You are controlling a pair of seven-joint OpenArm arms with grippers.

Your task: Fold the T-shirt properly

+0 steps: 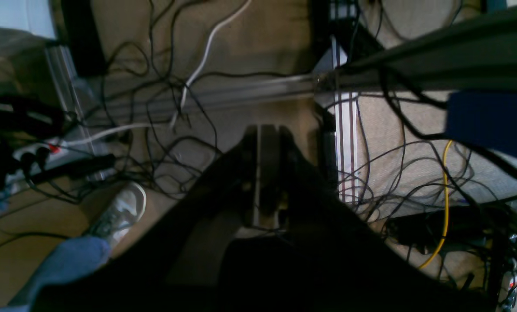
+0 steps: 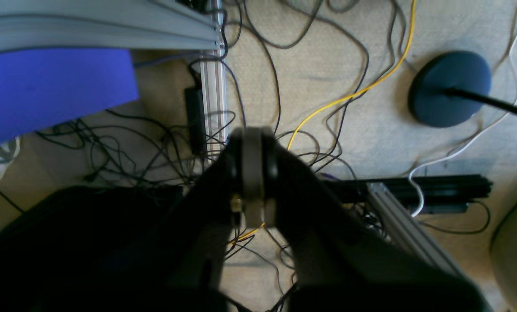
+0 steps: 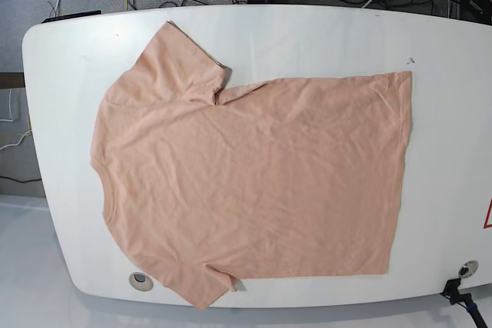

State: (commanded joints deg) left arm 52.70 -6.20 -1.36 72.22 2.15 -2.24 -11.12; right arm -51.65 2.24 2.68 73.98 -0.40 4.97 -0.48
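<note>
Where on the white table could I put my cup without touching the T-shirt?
In the base view, the white table is bare right of the T-shirt's hem, and above its body, right of the upper sleeve. It's crowded at the lower left, where the other sleeve reaches the edge beside a round metal-rimmed hole.

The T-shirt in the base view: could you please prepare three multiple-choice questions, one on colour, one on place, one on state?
1. What colour is the T-shirt?
A) dark green
B) peach pink
C) black

2. Toward which side of the base view does its neck opening point?
A) left
B) right
C) top

3. How does the T-shirt lie?
A) rolled up
B) crumpled into a ball
C) spread out, unfolded

1: B, the whole cloth shows this plain shade.
2: A, the curved collar is at the left edge of the cloth.
3: C, both sleeves and the full body show on the white table.
</note>
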